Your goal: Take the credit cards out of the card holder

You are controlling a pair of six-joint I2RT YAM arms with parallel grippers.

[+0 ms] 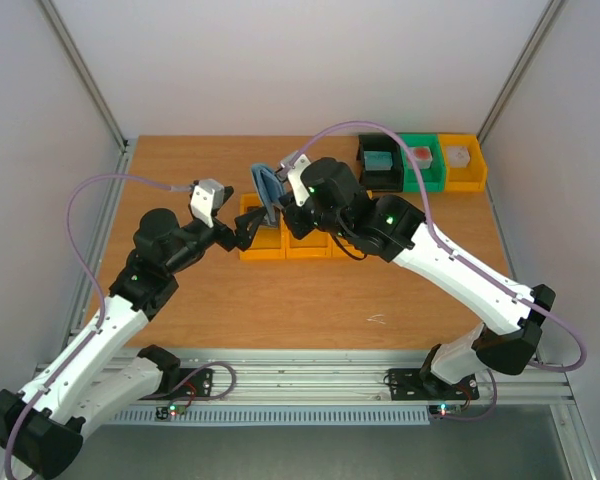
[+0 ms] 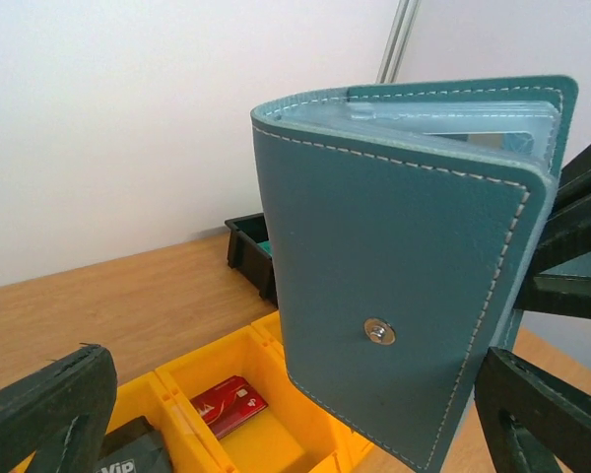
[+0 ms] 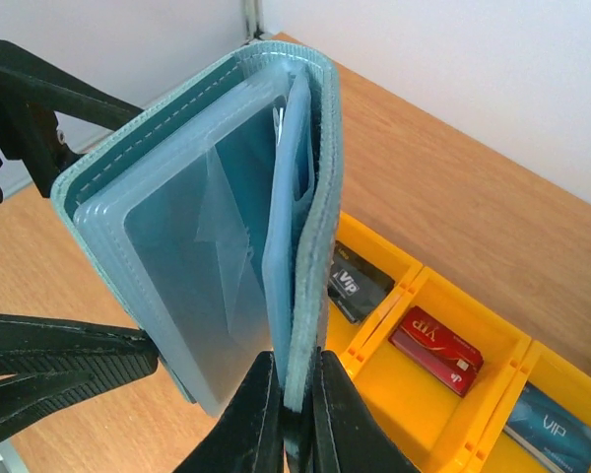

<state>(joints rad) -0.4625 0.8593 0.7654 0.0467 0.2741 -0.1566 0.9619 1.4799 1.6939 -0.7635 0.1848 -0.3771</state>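
Observation:
The card holder [image 3: 207,227], a blue folding wallet with clear sleeves, hangs upright above the yellow bins [image 1: 290,247]. My right gripper [image 3: 300,414] is shut on its side edge. My left gripper [image 2: 295,434] is open, one finger on each side of the card holder [image 2: 404,266] and not touching it. The credit cards lie one to a yellow compartment: a dark grey card [image 3: 360,283], a red card [image 3: 436,350] and a blue card [image 3: 552,426]. The left wrist view shows the red card [image 2: 229,404] below the wallet. From above, the card holder [image 1: 267,190] stands between both grippers.
A black bin [image 1: 380,165], a green bin [image 1: 420,160] and another yellow bin [image 1: 462,160] with blocks stand at the back right. White walls close in the wooden table [image 1: 180,170]. The arms meet over the row of yellow bins.

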